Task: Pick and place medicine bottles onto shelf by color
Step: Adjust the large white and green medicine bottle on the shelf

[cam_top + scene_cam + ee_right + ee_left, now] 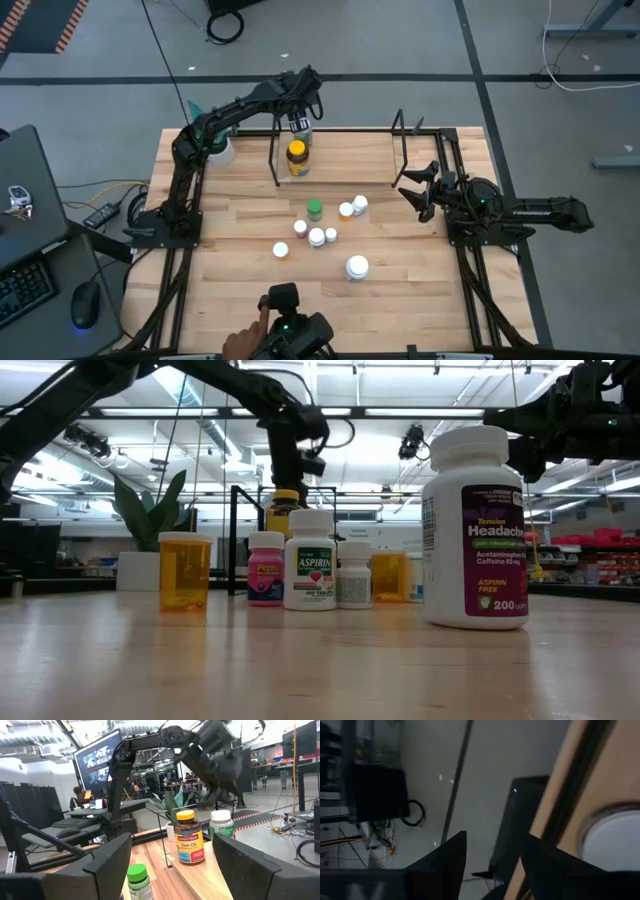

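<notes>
The low rack shelf with thin black end frames [398,150] stands at the top centre of the wooden bench [230,290]. On its left end are a large amber bottle with a yellow lid [296,158] and, just above it in the frame, a white-capped bottle with a green label [301,133], both upright.

The left end effector [300,115] hangs right over that white-capped bottle. Its wrist view shows the two fingers spread with only floor in the gap, so it grips nothing.

The other medicine bottles stand upright in a loose cluster at mid-frame: a green-capped bottle [314,208], an orange one [346,209], small white-capped ones, and a larger white bottle [357,266] lower down.

The right end effector [412,195], its fingers also spread and empty, sits just right of this cluster. It is much nearer than the left one, but the next pick probably falls to the left one, at the white-capped bottle on the shelf. The bottles' long axes are vertical, so a level, sideways grasp would suit them.

The high view gives the layout but only caps. The right wrist view shows the green cap close ahead between its fingers, with the shelf's two bottles and the left arm beyond. The low view and the right wrist view show the bottles' labels and heights.
</notes>
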